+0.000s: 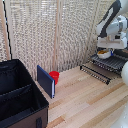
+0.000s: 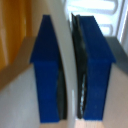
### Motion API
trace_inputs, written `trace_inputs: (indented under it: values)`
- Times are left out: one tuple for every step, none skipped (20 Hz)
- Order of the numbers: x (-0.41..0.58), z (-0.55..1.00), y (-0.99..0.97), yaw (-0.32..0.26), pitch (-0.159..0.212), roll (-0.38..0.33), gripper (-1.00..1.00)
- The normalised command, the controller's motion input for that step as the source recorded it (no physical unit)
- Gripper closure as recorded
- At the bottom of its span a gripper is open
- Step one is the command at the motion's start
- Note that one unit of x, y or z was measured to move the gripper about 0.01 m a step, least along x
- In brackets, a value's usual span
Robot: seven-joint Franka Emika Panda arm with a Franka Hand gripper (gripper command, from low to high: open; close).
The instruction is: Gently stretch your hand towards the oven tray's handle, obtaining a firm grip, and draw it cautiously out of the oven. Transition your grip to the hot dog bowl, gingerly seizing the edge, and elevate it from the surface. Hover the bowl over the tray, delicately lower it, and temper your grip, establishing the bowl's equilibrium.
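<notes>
From the exterior view I see the arm at the upper right of the frame, with the hand (image 1: 105,48) down on the bowl (image 1: 104,53). The bowl sits over the tray (image 1: 111,63), which is drawn out at the right edge of the frame with its handle (image 1: 95,73) running along the near side above the worktop (image 1: 85,102). I cannot tell whether the bowl's base is resting on the bars or hanging just above them. The oven itself I cannot make out.

In the wrist view the two blue pads (image 2: 47,65) are nearly closed on a thin pale wall that I take to be the bowl's rim, so I read the hand as pinching the edge.

I judge the bowl light, stiff and smooth, likely to slip or tip when pinched at one point, and its yellow-orange food could shift. The rim is the only sensible hold. The wire bars give uneven footing, so it should settle flat before I ease the pinch.

A red cup (image 1: 54,77), a blue board (image 1: 46,81) and a black case (image 1: 20,97) sit at the lower left, the cup close behind the board.
</notes>
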Motion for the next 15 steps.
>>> trace_inputs:
  values:
    - [0.0,0.04,0.0,-0.04,0.092,-0.001,1.0]
    - [0.0,0.09,0.0,-0.043,0.057,0.0,-1.0]
    - [0.0,0.18,0.0,-0.052,0.05,0.0,-1.0]
    - [-0.031,0.23,0.0,-0.104,0.055,0.0,-1.0]
    - [-0.003,0.27,0.0,-0.087,0.027,0.0,-1.0]
    - [0.0,0.3,0.04,-0.071,0.023,0.0,-1.0]
    - [0.0,0.37,0.01,-0.06,0.012,0.0,-1.0]
    - [0.006,0.38,0.0,-0.038,0.001,0.001,-1.0]
    - [0.04,0.35,0.0,-0.049,0.012,0.01,-1.0]
    - [0.069,0.35,0.0,-0.056,0.0,0.006,-1.0]
    - [0.1,0.36,0.0,-0.085,0.0,0.0,-1.0]
    - [0.111,0.39,0.0,-0.089,0.0,0.001,-1.0]
    - [0.163,0.44,0.0,-0.084,0.0,0.011,-1.0]
    - [0.146,0.45,0.0,-0.081,0.0,0.043,-1.0]
    - [0.157,0.49,0.0,-0.077,0.0,0.019,-1.0]
